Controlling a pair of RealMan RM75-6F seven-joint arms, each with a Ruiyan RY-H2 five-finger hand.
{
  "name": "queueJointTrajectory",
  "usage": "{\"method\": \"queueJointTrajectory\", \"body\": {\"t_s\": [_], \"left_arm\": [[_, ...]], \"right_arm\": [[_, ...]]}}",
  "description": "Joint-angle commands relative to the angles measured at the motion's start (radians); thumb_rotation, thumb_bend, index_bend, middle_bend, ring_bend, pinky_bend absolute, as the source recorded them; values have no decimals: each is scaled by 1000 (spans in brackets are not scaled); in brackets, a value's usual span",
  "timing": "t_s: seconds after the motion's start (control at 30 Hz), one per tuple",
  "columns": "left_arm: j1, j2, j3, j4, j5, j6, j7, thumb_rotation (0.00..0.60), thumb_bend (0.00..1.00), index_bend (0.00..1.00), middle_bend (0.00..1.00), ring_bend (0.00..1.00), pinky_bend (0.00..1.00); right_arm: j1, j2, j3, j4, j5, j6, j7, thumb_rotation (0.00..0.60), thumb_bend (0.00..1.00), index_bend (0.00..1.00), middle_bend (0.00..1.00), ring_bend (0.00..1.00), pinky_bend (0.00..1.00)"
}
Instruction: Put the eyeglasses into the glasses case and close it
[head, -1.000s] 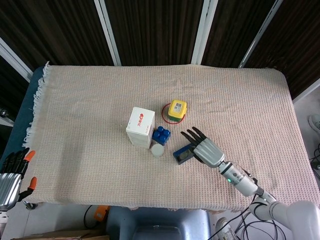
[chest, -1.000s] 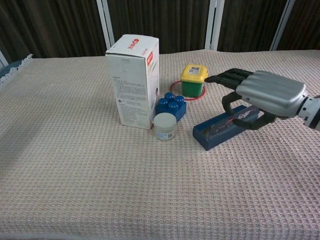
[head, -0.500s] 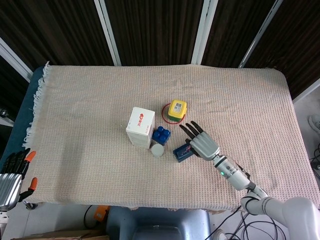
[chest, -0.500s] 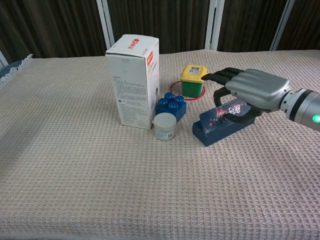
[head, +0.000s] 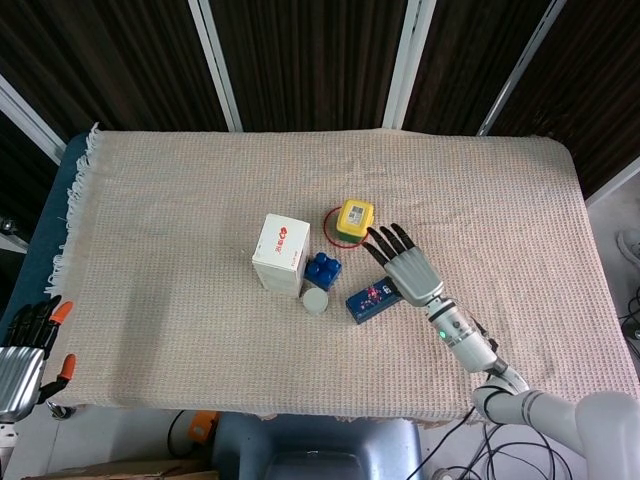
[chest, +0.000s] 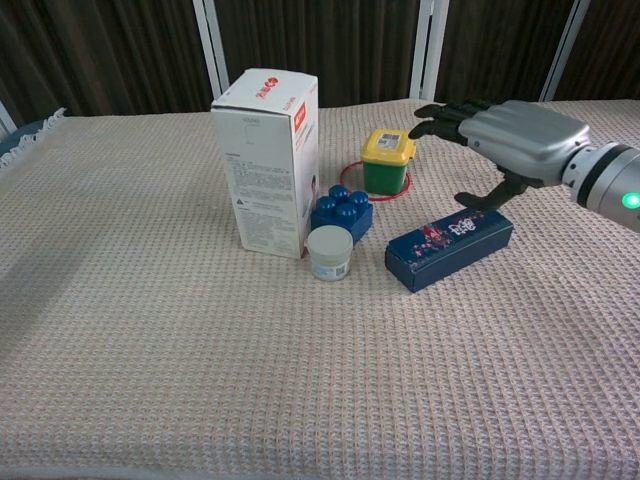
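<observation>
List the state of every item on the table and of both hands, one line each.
glasses case: closed, lying flat on the cloth.
right hand: fingers spread, raised above the case, holding nothing.
left hand: off the table's near left corner, holding nothing.
white carton: upright, flaps closed.
small white jar: upright, lid on.
blue building block: studs up, beside the carton.
yellow-lidded green container: upright, lid on, on a red ring.

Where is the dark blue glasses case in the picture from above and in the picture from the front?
Head view: the glasses case lies closed just below the middle, left of the right hand.
Chest view: the case sits right of centre, below that hand.
Shared landmark: the small white jar to its left.
</observation>
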Motion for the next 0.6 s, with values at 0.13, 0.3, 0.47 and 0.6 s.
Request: {"method": "queueJointTrajectory", "body": {"t_s": [0.13, 0.3, 0.47, 0.6], "left_arm": [[8, -19, -15, 24, 10, 42, 1, 600, 452, 0, 0, 0, 27], [13, -36, -20, 42, 19, 66, 7, 600, 451, 0, 0, 0, 22], [6, -43, -18, 42, 18, 49, 31, 600, 451, 0, 0, 0, 22], [-4, -49, -19, 36, 14, 31, 51, 600, 451, 0, 0, 0, 22]], "right_arm": [[-191, 223, -41, -365, 30, 193, -77, 600, 326, 144, 0, 0, 0], [-382, 394, -154, -564, 17, 361, -147, 600, 325, 80, 0, 0, 0], [-523, 443, -219, -571, 10, 479, -128, 600, 327, 62, 0, 0, 0], [-585, 452, -219, -541, 2, 541, -33, 600, 326, 61, 0, 0, 0]]}}
